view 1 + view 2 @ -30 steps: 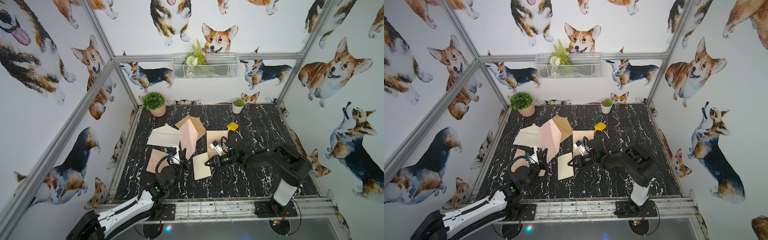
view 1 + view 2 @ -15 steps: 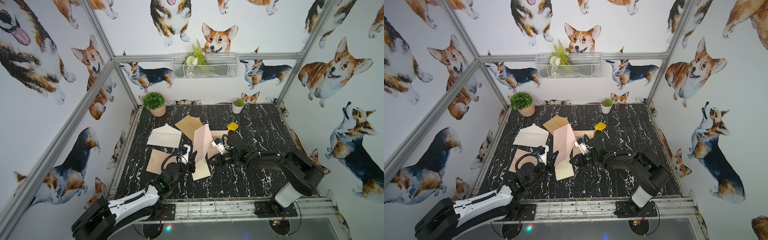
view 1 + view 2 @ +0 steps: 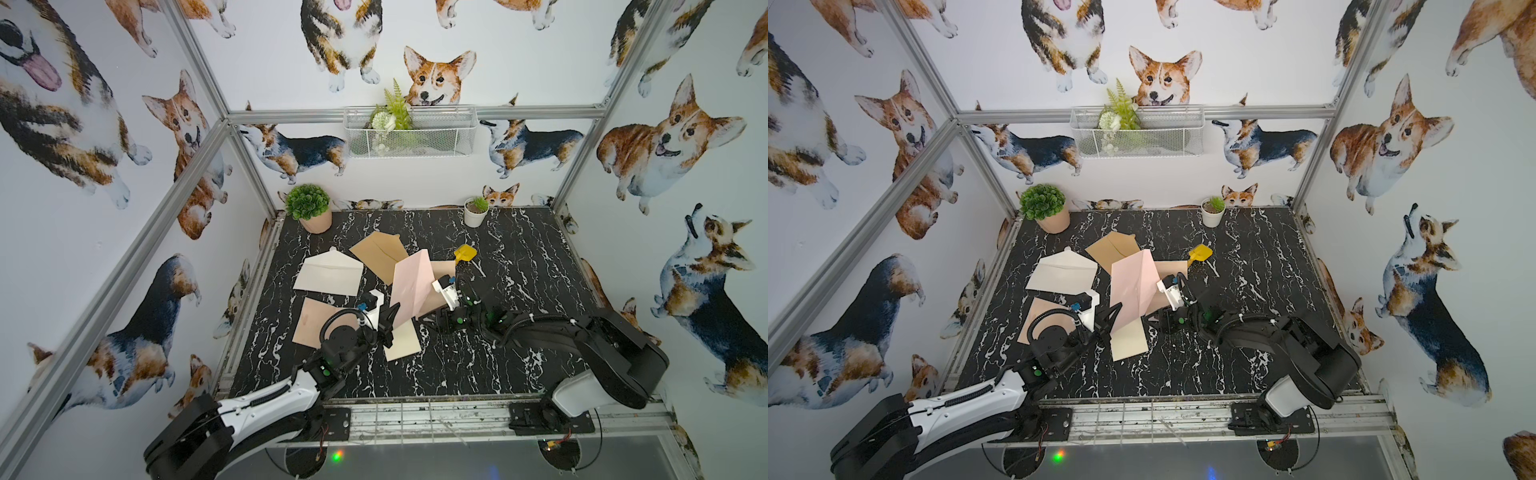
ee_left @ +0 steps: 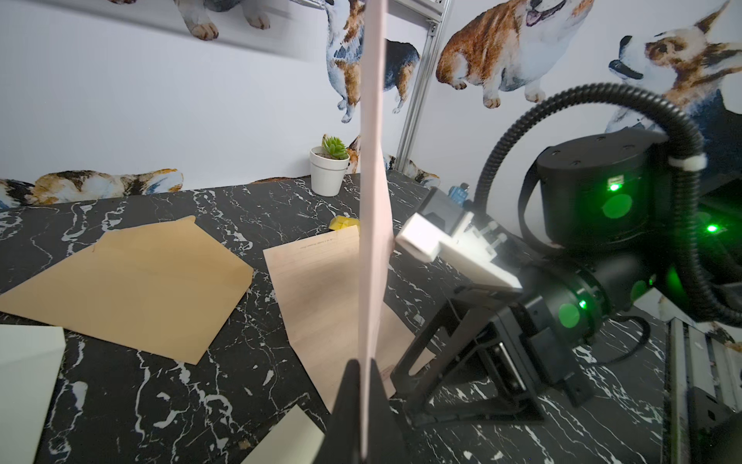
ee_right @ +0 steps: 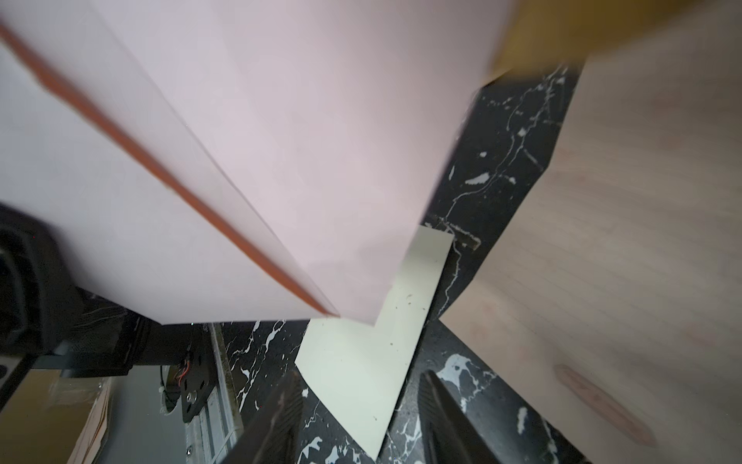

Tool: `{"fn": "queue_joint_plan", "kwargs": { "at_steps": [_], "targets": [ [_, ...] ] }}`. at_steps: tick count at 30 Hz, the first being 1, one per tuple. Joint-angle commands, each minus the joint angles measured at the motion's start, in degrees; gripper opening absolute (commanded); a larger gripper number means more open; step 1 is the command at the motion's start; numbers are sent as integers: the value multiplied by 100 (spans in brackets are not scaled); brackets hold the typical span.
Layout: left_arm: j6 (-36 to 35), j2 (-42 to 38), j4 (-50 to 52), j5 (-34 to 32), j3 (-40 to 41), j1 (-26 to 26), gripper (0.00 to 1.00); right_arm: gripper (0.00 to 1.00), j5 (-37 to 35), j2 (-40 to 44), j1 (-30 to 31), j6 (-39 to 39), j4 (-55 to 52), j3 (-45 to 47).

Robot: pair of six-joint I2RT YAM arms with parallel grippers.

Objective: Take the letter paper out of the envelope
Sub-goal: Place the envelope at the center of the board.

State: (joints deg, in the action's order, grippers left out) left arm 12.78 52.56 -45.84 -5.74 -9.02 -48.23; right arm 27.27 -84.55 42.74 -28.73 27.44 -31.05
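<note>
Now | pink envelope upright in left gripper | wire basket holds fern

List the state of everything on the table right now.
left gripper, shut on pink envelope
pink envelope, upright, pinched at its bottom edge
right gripper, open, empty
white envelope, flat, flap open
brown envelope, lying flat
cream sheet, lying flat
lined tan sheet, lying flat

We note left arm low from the tabletop's near edge, left tool clamped on the pink envelope's lower edge. Right arm stretched low toward mid-tabletop, right tool beside it, jaws standing apart.
</note>
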Motion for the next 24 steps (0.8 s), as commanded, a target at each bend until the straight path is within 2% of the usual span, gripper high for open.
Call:
{"fn": "queue_joint_plan", "kwargs": {
  "at_steps": [1, 6, 24],
  "targets": [
    [-39, -8, -258, 62, -28, 9, 0, 53, -499, 335, 6, 242, 373, 147],
    [41, 42, -428, 208, 1, 11, 0, 54, -444, 497, 6, 328, 265, 175],
    [135, 402, -951, 793, 22, 11, 0, 56, -1082, 1298, 7, 395, 1443, 1020]
  ]
}}
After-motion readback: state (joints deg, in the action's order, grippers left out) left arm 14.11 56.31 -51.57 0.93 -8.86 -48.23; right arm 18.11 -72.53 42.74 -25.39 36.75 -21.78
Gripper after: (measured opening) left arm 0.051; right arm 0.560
